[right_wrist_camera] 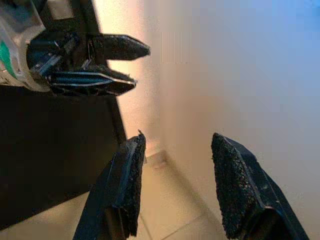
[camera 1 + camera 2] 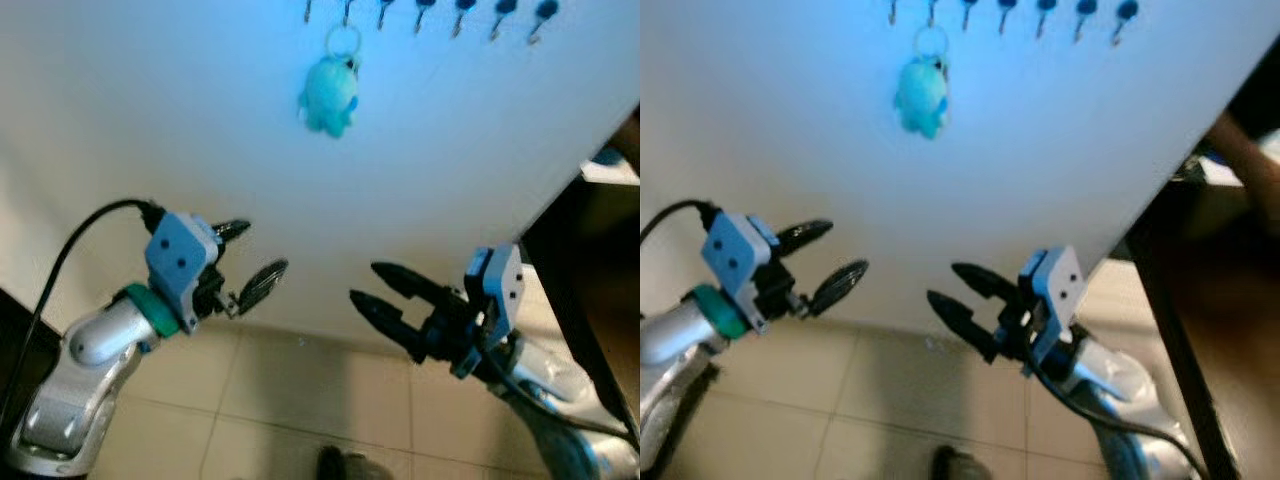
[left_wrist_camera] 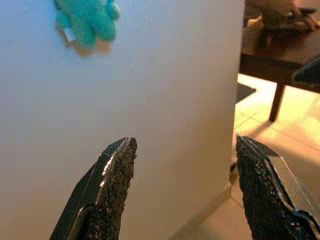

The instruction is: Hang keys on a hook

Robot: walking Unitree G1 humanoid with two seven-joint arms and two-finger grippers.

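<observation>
A turquoise plush keychain [image 2: 329, 96] hangs by its silver ring [image 2: 343, 40] from one hook in a row of hooks [image 2: 461, 15] along the top of a white wall. It also appears blurred in the left wrist view as the plush keychain [image 3: 87, 22]. My left gripper [image 2: 252, 256] is held up low at the left, open and empty, well below the keychain. My right gripper [image 2: 378, 286] is low at the right, open and empty, its fingers [image 1: 127, 180] pointing toward the left gripper [image 1: 115, 65].
The white wall [image 2: 180, 120] stands right in front of both arms. Beige floor tiles [image 2: 300, 400] lie below. A dark wooden table [image 3: 280, 50] stands off to the right, with a person's arm [image 2: 1250, 165] at its edge. A dark panel [image 1: 55, 145] lies to the left.
</observation>
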